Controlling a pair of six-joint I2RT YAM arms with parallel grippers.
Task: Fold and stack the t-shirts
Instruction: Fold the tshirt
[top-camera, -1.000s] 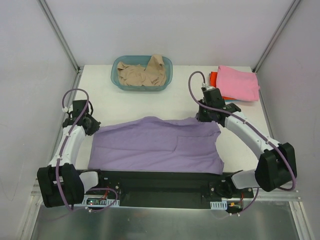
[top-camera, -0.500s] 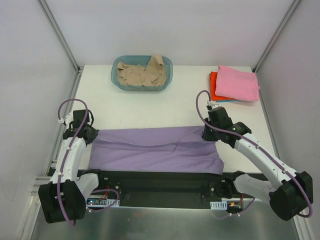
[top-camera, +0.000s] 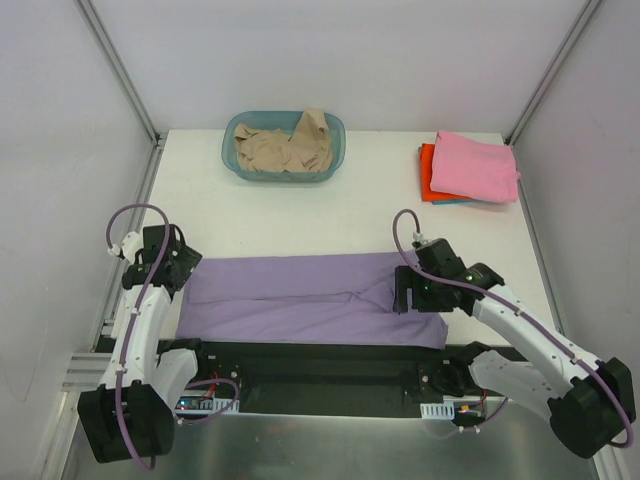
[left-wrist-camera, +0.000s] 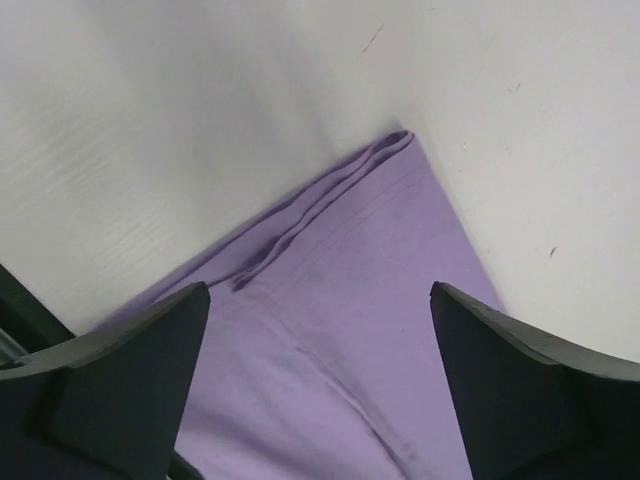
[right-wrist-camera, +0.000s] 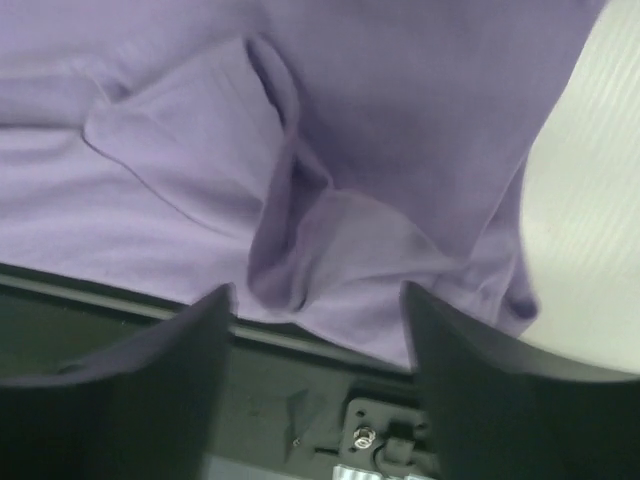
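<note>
A lavender-purple t-shirt (top-camera: 310, 300) lies folded into a long band across the near part of the table. Its left corner (left-wrist-camera: 395, 150) shows in the left wrist view, its wrinkled right end (right-wrist-camera: 330, 200) in the right wrist view. My left gripper (top-camera: 178, 268) stands open over the band's left end, with nothing between its fingers (left-wrist-camera: 130, 370). My right gripper (top-camera: 412, 295) is open above the right end, jaws wide apart and empty. A pink t-shirt (top-camera: 476, 166) lies folded on an orange-red t-shirt (top-camera: 427, 172) at the far right. A beige t-shirt (top-camera: 284, 146) sits crumpled in the basket.
The teal plastic basket (top-camera: 232, 158) stands at the back centre. A black mounting rail (top-camera: 320, 365) runs along the near table edge under the purple shirt's hem. Slanted frame posts and white walls close in both sides.
Both grippers drew the purple shirt's far edge toward the near edge, folding it into a narrower band. Both were shut on the cloth; now they have let go and stand open.
</note>
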